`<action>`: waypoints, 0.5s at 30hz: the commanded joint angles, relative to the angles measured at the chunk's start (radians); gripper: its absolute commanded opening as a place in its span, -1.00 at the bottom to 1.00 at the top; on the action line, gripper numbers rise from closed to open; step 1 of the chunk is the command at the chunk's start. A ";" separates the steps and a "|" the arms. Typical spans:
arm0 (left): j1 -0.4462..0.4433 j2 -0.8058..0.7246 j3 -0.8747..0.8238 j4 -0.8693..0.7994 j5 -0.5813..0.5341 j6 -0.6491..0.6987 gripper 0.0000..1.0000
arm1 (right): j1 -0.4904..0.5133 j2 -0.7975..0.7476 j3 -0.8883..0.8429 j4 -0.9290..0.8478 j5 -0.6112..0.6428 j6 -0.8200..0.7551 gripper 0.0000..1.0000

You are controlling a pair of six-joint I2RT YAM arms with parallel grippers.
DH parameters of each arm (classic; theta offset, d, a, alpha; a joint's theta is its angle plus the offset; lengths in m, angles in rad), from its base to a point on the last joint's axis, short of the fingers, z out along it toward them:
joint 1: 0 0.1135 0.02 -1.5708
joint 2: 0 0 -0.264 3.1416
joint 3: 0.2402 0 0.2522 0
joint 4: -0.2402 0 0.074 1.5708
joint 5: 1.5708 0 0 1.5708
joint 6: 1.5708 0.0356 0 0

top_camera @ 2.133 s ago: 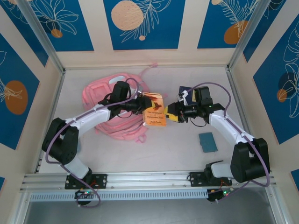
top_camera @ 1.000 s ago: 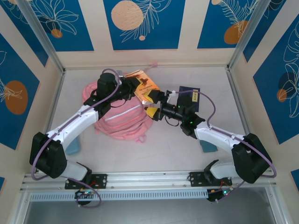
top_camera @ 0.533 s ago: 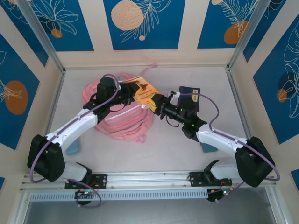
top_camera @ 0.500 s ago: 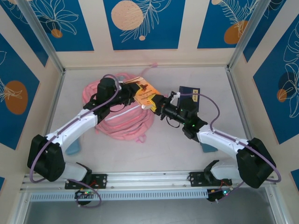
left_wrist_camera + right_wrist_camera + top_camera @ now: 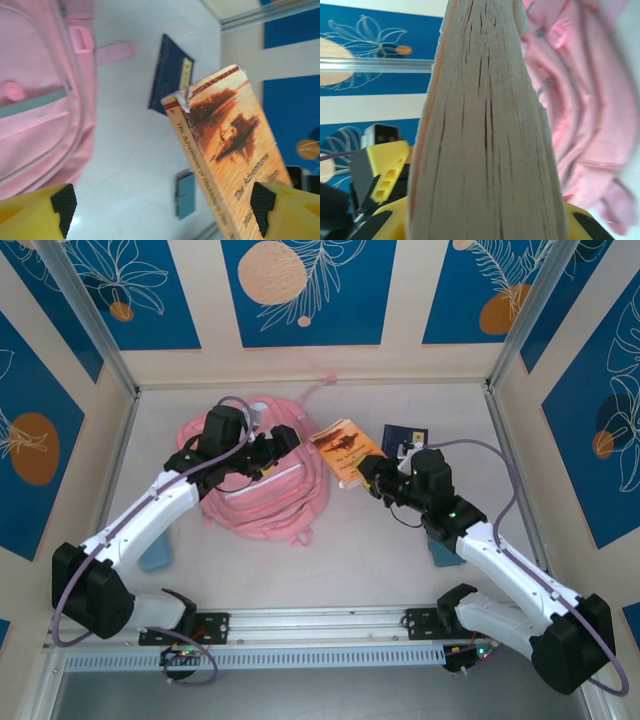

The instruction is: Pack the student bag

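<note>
The right pincer (image 5: 366,473) is pressed onto the near end of the orange paperback (image 5: 345,450). From its own wrist you see the rough page edge (image 5: 485,125) standing up between the yellow fingers (image 5: 387,222), gripped on both sides. The paperback sits tilted, just right of the student bag (image 5: 262,490). A dark blue book (image 5: 405,437) lies flat on the table (image 5: 380,560) just beyond the paperback. A teal pad (image 5: 442,550) pokes out from under the right forearm.

Over to the left pincer (image 5: 287,440): it hangs above the bag's right side, jaws spread wide with nothing between them. Its wrist view has the pink bag (image 5: 40,100) on the left and the paperback (image 5: 225,150) on the right. The student bag lies slumped on the table, left of centre towards the back.
</note>
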 commanded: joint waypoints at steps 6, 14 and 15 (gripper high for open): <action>-0.007 0.112 0.171 -0.480 -0.217 0.606 0.82 | -0.143 -0.145 0.066 -0.374 0.014 -0.305 -0.70; -0.062 0.242 0.223 -0.591 -0.349 0.880 0.77 | -0.251 -0.163 0.050 -0.431 -0.097 -0.362 -0.71; -0.066 0.269 0.240 -0.611 -0.363 0.896 0.73 | -0.258 -0.158 0.045 -0.425 -0.112 -0.361 -0.71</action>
